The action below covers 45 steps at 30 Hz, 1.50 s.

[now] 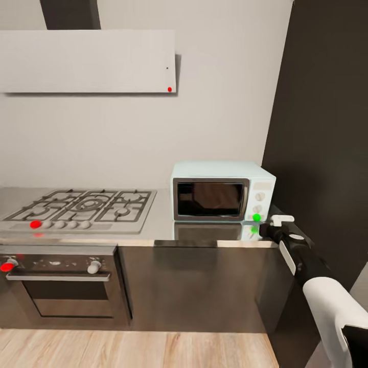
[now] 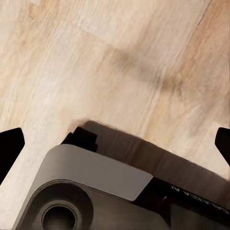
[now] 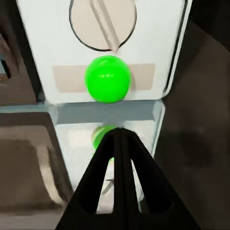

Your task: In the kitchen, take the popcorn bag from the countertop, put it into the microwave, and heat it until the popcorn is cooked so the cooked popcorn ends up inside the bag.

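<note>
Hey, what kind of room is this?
A kitchen, most likely: a steel gas hob sits above an oven, and a mint-blue microwave stands on the grey countertop.

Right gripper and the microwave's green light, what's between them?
Bare countertop, mirroring the light, lies ahead of the shut right gripper in the right wrist view.

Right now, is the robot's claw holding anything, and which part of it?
Nothing is held. The right claw is shut with its tips together, empty, pointed at the green light on the microwave. The left claw is open over the wooden floor.
</note>
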Available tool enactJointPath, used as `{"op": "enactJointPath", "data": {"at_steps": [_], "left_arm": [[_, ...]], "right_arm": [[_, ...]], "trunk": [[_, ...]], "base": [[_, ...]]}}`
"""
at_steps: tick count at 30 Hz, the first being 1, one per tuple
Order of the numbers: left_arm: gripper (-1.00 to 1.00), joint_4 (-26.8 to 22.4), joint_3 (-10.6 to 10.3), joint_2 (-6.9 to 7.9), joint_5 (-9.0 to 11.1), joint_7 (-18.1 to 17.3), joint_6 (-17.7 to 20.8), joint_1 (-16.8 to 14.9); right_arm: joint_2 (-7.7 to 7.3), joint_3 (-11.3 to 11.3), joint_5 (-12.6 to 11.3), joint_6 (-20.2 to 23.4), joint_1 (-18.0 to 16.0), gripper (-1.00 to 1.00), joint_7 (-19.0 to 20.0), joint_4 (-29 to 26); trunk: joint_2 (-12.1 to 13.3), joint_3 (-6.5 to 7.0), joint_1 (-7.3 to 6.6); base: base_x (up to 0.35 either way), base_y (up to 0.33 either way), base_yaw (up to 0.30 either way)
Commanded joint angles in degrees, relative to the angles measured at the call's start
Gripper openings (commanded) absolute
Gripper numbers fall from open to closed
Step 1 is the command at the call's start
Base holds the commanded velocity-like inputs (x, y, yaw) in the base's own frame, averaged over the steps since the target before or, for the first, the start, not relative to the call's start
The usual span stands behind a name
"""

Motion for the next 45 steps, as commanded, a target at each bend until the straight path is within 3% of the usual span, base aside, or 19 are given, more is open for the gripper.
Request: {"op": "enactJointPath", "data": {"at_steps": [1, 5, 7, 11, 22, 24, 26, 28, 29, 31, 32, 34, 36, 38, 40, 42, 45], "left_arm": [[1.0, -0.04, -0.47, -0.02, 0.3, 0.26, -0.12, -0.02], [1.0, -0.08, -0.47, -0.02, 0.3, 0.28, -0.11, -0.02], [1.0, -0.08, -0.46, -0.08, 0.23, 0.3, -0.11, -0.02], [1.0, -0.05, -0.46, -0.1, 0.29, 0.31, -0.09, -0.02], [1.0, 0.0, -0.41, -0.1, 0.3, 0.31, -0.02, -0.02], [1.0, 0.0, -0.39, -0.1, 0.31, 0.31, -0.02, -0.02], [1.0, 0.01, -0.38, -0.1, 0.3, 0.31, -0.02, -0.02], [1.0, 0.01, -0.43, -0.1, 0.3, 0.31, -0.02, -0.02], [1.0, 0.01, -0.41, -0.1, 0.3, 0.27, -0.02, -0.02], [1.0, 0.01, -0.43, 0.09, 0.3, 0.3, -0.02, -0.02], [1.0, 0.01, -0.45, 0.24, 0.3, 0.3, -0.02, -0.02], [1.0, 0.01, -0.46, 0.35, 0.3, 0.3, -0.02, -0.02], [1.0, 0.01, -0.46, 0.35, 0.3, 0.31, 0.01, -0.02], [1.0, 0.01, -0.46, 0.35, 0.3, 0.31, 0.05, -0.02], [1.0, 0.01, -0.46, 0.39, 0.3, 0.31, 0.14, -0.02], [1.0, 0.01, -0.46, 0.41, 0.3, 0.31, 0.15, -0.02], [1.0, 0.05, -0.52, 0.48, 0.27, 0.31, 0.29, -0.02]], "right_arm": [[0.0, -0.22, -0.02, 0.78, -0.02, -1.0, 2.66, -1.56], [0.35, -0.24, -0.94, 8.09, -0.02, -1.0, 7.73, -10.64], [0.47, -0.28, -1.1, 13.46, -0.02, -1.0, 8.26, -15.58], [0.58, -0.41, -1.12, 23.68, -0.01, -1.0, 8.44, -18.81], [0.34, -0.37, -0.36, 29.18, -0.02, -1.0, 8.23, -18.59], [0.37, -0.36, -0.54, 29.05, -0.02, -1.0, 8.08, -17.11], [0.49, -0.34, -0.6, 28.58, -0.01, -1.0, 8.0, -12.26], [0.62, -0.23, -0.35, 26.99, -0.01, -1.0, 7.84, -3.62], [0.49, 0.05, 0.85, 18.95, -0.02, -1.0, 7.74, 7.73], [0.59, 0.17, 4.28, 5.34, -0.02, -1.0, 7.7, 20.48], [0.64, 0.18, 6.08, 1.46, -0.02, -1.0, 7.58, 26.3], [0.62, 0.19, 7.93, -2.24, -0.01, -1.0, 7.46, 35.12], [0.43, 0.2, 8.49, -4.56, 1.21, -1.0, 7.37, 38.7], [0.35, 0.2, 8.72, -5.56, 8.14, -1.0, 6.88, 39.9], [0.72, 0.2, 8.77, -7.31, 17.86, -1.0, 4.92, 40.21], [1.06, 0.17, 8.69, -8.85, 22.77, -1.0, 2.46, 40.31], [2.7, 0.05, 8.58, -10.43, 30.97, -1.0, -1.17, 40.34]], "trunk": [[-0.04, -0.06, -0.04], [-0.04, -0.06, -0.04], [-0.04, -0.06, -0.04], [-0.04, -0.06, -0.04], [-0.04, -0.06, -0.04], [-0.04, -0.06, -0.04], [-0.04, -0.06, -0.04], [-0.04, -0.06, -0.04], [-0.04, -0.06, -0.04], [-0.04, -0.06, -0.04], [-0.04, -0.06, -0.04], [-0.04, -0.06, -0.04], [-0.04, -0.06, -0.04], [-0.04, -0.06, -0.04], [-0.04, -0.06, -0.04], [-0.04, -0.06, -0.04], [-0.04, -0.06, -0.04]], "base": [[-0.336, 0.0, 0.0], [-0.336, 0.004, 0.0], [-0.326, 0.099, 0.0], [-0.305, 0.165, 0.0], [-0.299, 0.171, 0.0], [-0.3, 0.125, 0.0], [-0.3, 0.117, 0.0], [-0.313, 0.058, 0.0], [-0.284, 0.015, 0.0], [-0.118, 0.006, 0.0], [-0.041, 0.002, 0.0], [-0.02, 0.001, 0.0], [-0.006, 0.0, 0.0], [-0.002, 0.0, 0.0], [0.0, 0.0, 0.0], [0.0, 0.0, 0.0], [0.0, 0.0, 0.0]]}}
